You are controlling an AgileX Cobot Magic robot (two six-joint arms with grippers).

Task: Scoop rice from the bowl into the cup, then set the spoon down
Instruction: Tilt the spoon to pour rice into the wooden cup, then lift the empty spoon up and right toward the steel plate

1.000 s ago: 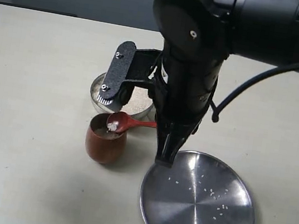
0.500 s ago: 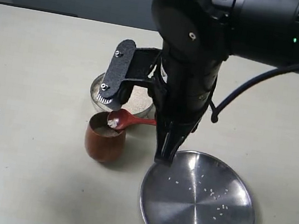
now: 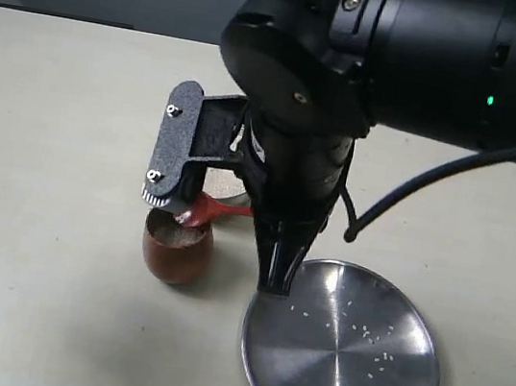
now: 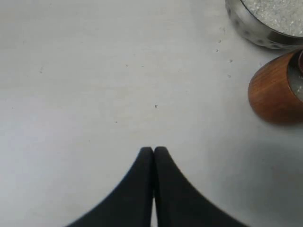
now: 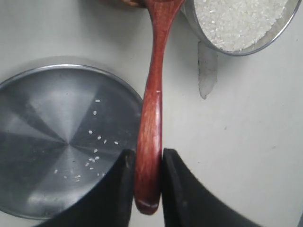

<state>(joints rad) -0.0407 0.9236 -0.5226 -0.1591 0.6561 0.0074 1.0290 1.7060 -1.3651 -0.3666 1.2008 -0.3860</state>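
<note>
Our right gripper (image 5: 147,158) stays clamped on the end of the spoon (image 5: 152,94) handle, one finger on either side. Since half a second ago the arm has swung toward the left of the exterior view. The spoon's head, which showed a few grains above the cup (image 3: 174,253) before, now sits at the cup's rim, partly hidden behind the gripper's camera bracket. We cannot tell whether grains are left in it. The cup is upright, with rice visible inside, and has barely shifted. The bowl (image 5: 191,19), just behind the cup, holds a heap of rice (image 5: 236,19). In the exterior view the arm now covers nearly all of it. The plate (image 3: 308,375) lies beside the cup with the same few loose grains (image 3: 368,334) scattered on it, unchanged. Our left gripper (image 4: 154,156) has its fingers pressed together on nothing, over bare table (image 4: 94,71) and apart from the cup, where it was earlier.
</note>
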